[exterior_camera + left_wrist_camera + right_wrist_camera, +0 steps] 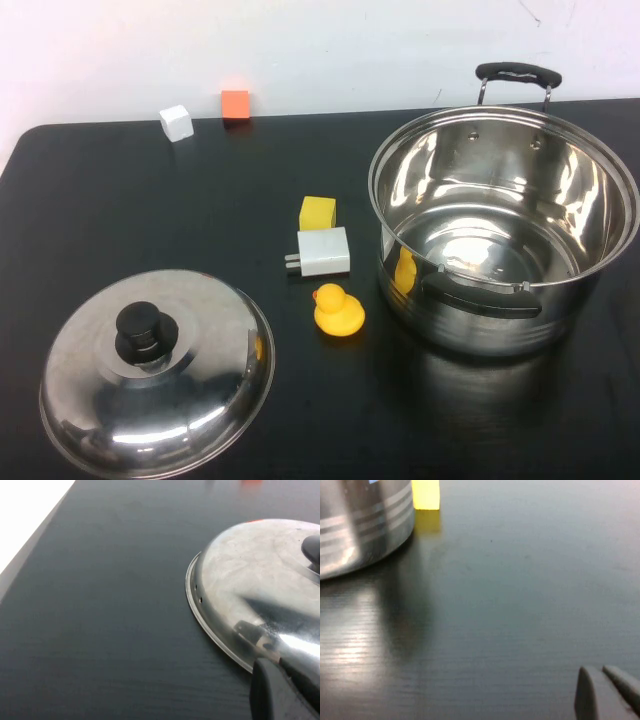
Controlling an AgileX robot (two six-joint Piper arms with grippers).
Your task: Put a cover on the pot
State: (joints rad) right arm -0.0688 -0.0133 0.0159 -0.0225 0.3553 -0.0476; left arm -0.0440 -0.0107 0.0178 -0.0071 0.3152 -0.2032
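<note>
The pot (470, 325) is large, shiny steel, with two black loop handles. It stands open and empty at the right of the black table. Its domed steel lid (200, 390) with a black knob (146, 331) lies at the front left. Neither arm shows in the high view. In the left wrist view, my left gripper (280, 672) is shut and empty beside the lid's (250, 590) rim. In the right wrist view, my right gripper (601, 672) is shut and empty, over bare table some way from the pot's wall (360, 525).
Between lid and pot lie a yellow block (318, 212), a white plug adapter (323, 251) and a yellow rubber duck (338, 310). A white cube (176, 122) and an orange cube (235, 105) sit at the table's far edge. Another yellow object shows in the right wrist view (426, 494).
</note>
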